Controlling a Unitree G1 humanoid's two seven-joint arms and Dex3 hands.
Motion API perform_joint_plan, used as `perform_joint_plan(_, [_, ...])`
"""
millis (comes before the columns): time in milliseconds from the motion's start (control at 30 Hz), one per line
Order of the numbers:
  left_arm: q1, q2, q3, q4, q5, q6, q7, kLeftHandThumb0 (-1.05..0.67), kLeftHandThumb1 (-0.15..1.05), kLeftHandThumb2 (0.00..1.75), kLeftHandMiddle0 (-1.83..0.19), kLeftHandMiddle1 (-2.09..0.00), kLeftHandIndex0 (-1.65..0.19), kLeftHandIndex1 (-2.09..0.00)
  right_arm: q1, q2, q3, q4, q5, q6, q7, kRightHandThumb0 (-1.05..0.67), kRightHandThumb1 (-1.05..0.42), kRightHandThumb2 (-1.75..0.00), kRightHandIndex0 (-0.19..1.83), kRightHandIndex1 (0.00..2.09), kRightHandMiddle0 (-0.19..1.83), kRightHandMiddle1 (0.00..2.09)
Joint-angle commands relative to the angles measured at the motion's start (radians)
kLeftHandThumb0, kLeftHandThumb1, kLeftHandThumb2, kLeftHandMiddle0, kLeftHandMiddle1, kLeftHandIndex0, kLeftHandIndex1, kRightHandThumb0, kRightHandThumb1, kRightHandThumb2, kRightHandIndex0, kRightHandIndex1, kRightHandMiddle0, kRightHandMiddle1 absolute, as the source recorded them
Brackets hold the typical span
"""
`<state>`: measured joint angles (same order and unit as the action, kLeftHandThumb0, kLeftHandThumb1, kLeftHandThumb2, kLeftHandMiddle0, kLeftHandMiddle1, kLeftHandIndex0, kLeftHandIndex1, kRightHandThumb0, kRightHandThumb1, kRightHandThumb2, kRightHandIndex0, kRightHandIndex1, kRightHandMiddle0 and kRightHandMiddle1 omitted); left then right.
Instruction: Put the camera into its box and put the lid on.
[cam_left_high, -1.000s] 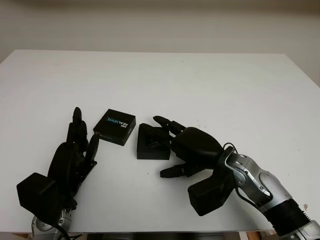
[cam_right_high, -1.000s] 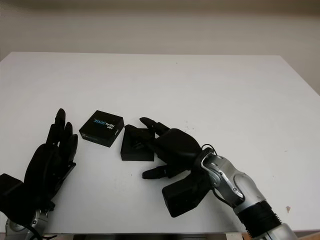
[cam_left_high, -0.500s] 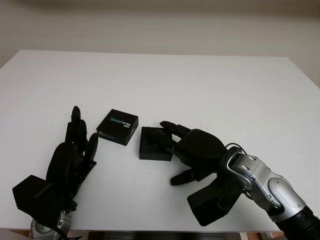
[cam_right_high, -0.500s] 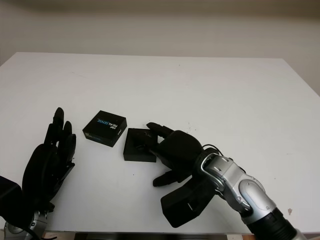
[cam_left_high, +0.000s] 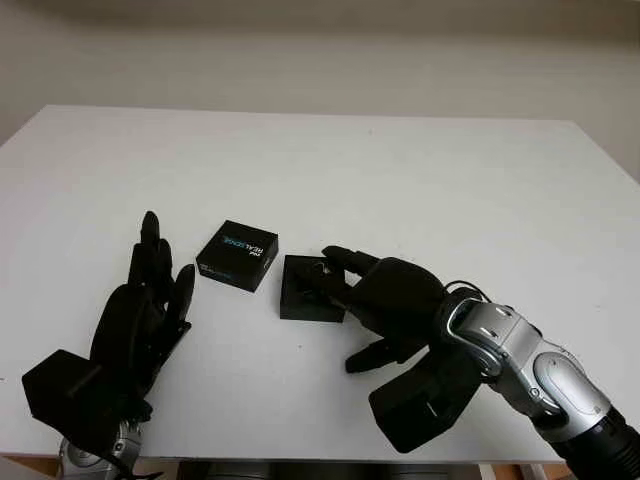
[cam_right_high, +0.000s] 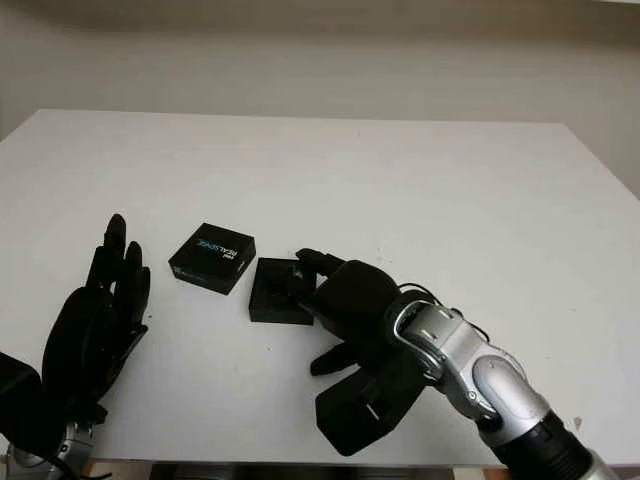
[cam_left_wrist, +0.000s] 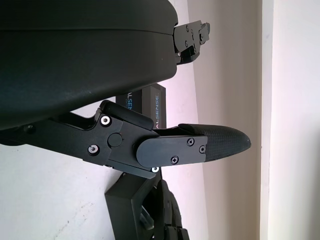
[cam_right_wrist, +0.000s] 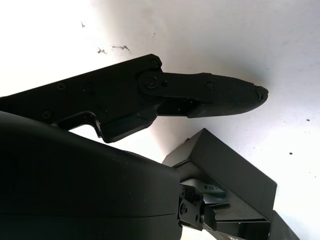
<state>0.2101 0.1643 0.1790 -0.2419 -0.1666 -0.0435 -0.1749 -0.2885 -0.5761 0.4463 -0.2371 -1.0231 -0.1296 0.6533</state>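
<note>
Open black box (cam_left_high: 309, 290) near the middle of the white table (cam_left_high: 420, 190), toward the front edge, top uncovered. Something small and dark inside, likely the camera, mostly hidden by fingers, so not told for certain. Black lid (cam_left_high: 237, 255) with white and blue lettering flat on the table just beside the box on its left, apart from it by a narrow gap, turned a little askew.

Right hand (cam_left_high: 385, 295) at the box from the right, two fingers (cam_left_high: 340, 258) stretched out over the open top with tips reaching into or just above the hollow; thumb (cam_left_high: 375, 352) low and off to the near side, over bare table. No clear pinch on anything: whether the fingertips touch what lies inside cannot be told. In the right wrist view, one long finger (cam_right_wrist: 220, 92) extended above the table surface and the box's wall (cam_right_wrist: 235, 175) just below the palm shell. Silver forearm (cam_left_high: 520, 365) trailing back toward the bottom right corner.

Left hand (cam_left_high: 135, 320) open at the front left of the table, holding nothing, fingers pointing away toward the far edge, close by the lid and to its left. In the left wrist view, one finger (cam_left_wrist: 210, 142) stretched straight, with the lid's (cam_left_wrist: 152, 107) lettered side behind it.
</note>
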Motion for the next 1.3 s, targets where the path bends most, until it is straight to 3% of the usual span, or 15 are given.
perform_joint_plan(0, [-0.007,0.006,0.008,-0.020,-0.010,-0.004,-0.004,-0.77,1.05,0.44,0.19,0.00,0.19,0.00,0.063,-0.026,0.010,0.049,-0.043,0.037,0.018,-0.80,-1.05,-0.48,-0.01,0.05,0.00,0.05])
perform_joint_plan(400, [-0.002,0.000,0.004,-0.026,-0.006,0.000,0.005,-0.77,1.05,0.44,0.19,0.00,0.19,0.00,0.042,-0.036,0.002,0.028,-0.088,0.126,0.166,-0.76,-1.05,-0.48,0.00,0.06,0.00,0.05])
perform_joint_plan(700, [0.001,0.000,-0.002,-0.027,0.005,0.008,0.011,-0.77,1.05,0.44,0.19,0.00,0.19,0.00,0.027,-0.034,-0.008,0.031,-0.069,0.131,0.182,-0.74,-1.05,-0.44,0.09,0.09,0.11,0.09])
perform_joint_plan(867, [0.004,0.002,-0.005,-0.022,0.014,0.004,0.009,-0.78,1.05,0.45,0.19,0.00,0.19,0.00,0.059,0.049,-0.092,0.068,0.098,0.102,-0.073,-0.71,-1.05,-0.31,0.25,0.13,0.25,0.13])
perform_joint_plan(1033, [0.000,-0.002,-0.007,-0.009,0.012,-0.009,0.005,-0.78,1.05,0.45,0.19,0.00,0.19,0.00,0.069,0.202,-0.195,0.161,0.342,0.002,-0.423,-0.59,-0.95,-0.06,0.64,0.34,0.58,0.33])
perform_joint_plan(1133, [-0.003,-0.004,-0.009,-0.007,0.011,-0.009,0.005,-0.78,1.05,0.45,0.19,0.00,0.19,0.00,0.024,0.277,-0.232,0.218,0.482,-0.031,-0.492,-0.57,-0.91,-0.06,0.46,0.82,0.37,0.80])
perform_joint_plan(1267, [-0.002,-0.002,-0.015,-0.014,0.022,-0.003,0.010,-0.79,1.05,0.45,0.19,0.00,0.19,0.00,-0.035,0.342,-0.265,0.257,0.606,-0.003,-0.507,-0.58,-0.89,-0.05,0.35,0.99,0.23,1.00])
